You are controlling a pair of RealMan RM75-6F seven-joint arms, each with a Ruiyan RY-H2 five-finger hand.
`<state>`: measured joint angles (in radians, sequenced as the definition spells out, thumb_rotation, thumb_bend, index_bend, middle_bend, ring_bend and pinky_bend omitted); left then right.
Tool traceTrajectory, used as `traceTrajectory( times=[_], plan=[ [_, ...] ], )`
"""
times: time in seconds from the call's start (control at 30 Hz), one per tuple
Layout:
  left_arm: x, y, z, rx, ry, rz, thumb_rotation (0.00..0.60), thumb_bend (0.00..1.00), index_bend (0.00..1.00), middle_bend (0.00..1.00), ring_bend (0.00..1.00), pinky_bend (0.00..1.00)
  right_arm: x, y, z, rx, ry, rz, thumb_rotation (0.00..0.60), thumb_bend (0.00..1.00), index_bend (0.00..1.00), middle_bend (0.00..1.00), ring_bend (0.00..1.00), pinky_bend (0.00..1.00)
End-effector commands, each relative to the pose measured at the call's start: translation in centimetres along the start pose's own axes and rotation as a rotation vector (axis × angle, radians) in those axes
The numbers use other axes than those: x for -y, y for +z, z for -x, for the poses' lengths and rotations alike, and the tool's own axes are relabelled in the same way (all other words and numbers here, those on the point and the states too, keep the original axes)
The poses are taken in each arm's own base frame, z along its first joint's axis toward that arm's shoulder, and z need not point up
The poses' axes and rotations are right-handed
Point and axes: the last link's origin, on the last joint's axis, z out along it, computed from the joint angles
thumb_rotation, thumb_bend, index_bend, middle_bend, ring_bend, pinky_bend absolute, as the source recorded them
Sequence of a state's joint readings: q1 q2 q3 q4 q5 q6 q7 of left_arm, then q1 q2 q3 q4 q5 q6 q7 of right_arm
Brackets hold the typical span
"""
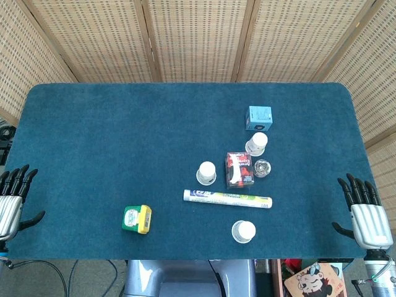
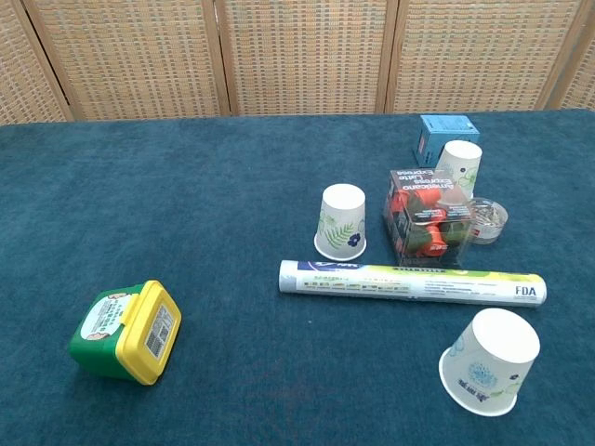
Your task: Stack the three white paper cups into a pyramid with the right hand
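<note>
The left hand [image 1: 13, 197] hovers at the left edge of the surface [image 1: 93, 136], fingers spread and holding nothing. A green and yellow tub [image 1: 137, 219] lies on its side, near and left of centre. Right of it come the three cups, all upside down and well apart: the left cup [image 1: 206, 172] at mid-depth, the near cup [image 1: 244, 231] close to the near edge, and the far cup [image 1: 256, 143] just beside a blue box [image 1: 258, 117]. A long tube [image 1: 228, 198] lies left to right between the left cup and the near cup. A clear pack [image 1: 239, 169] with red contents sits between the left and far cups, and a small glass dish just in front of the far cup. The right hand [image 1: 365, 213] is at the right edge, fingers wide, empty. Every cup lies to its left; the near cup looks closest and has the most open approach, so the right hand likely starts there.
</note>
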<state>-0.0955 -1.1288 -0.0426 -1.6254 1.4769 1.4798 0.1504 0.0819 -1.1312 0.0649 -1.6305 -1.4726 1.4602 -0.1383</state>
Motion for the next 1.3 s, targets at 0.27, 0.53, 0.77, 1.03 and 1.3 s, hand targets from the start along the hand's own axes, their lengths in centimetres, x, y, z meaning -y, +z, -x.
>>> traceTrajectory(
  times=[0.27, 0.53, 0.77, 1.03, 1.3],
  plan=[
    [-0.1, -0.2, -0.2, -0.007, 0.002, 0.001, 0.6, 0.22, 0.0, 0.0, 0.0, 0.0, 0.0, -0.1, -0.1, 0.001, 0.009, -0.004, 0.6, 0.16, 0.0, 0.0, 0.0, 0.0],
    [-0.3, -0.1, -0.2, -0.007, 0.006, 0.008, 0.6, 0.22, 0.0, 0.0, 0.0, 0.0, 0.0, -0.1, -0.3, 0.0, 0.025, -0.004, 0.6, 0.16, 0.0, 0.0, 0.0, 0.0],
    [-0.2, -0.1, -0.2, -0.011, 0.006, 0.002, 0.6, 0.22, 0.0, 0.0, 0.0, 0.0, 0.3, -0.1, -0.1, 0.011, 0.031, -0.014, 0.6, 0.16, 0.0, 0.0, 0.0, 0.0],
    [-0.3, -0.3, -0.3, -0.014, 0.006, 0.002, 0.6, 0.22, 0.0, 0.0, 0.0, 0.0, 0.6, -0.1, -0.1, 0.019, 0.053, -0.035, 0.6, 0.16, 0.0, 0.0, 0.0, 0.0],
    [-0.3, -0.2, -0.3, -0.009, 0.007, -0.001, 0.6, 0.22, 0.0, 0.0, 0.0, 0.0, 3.0, 0.2, 1.5, 0.084, 0.071, -0.153, 0.6, 0.16, 0.0, 0.0, 0.0, 0.0]
  ],
)
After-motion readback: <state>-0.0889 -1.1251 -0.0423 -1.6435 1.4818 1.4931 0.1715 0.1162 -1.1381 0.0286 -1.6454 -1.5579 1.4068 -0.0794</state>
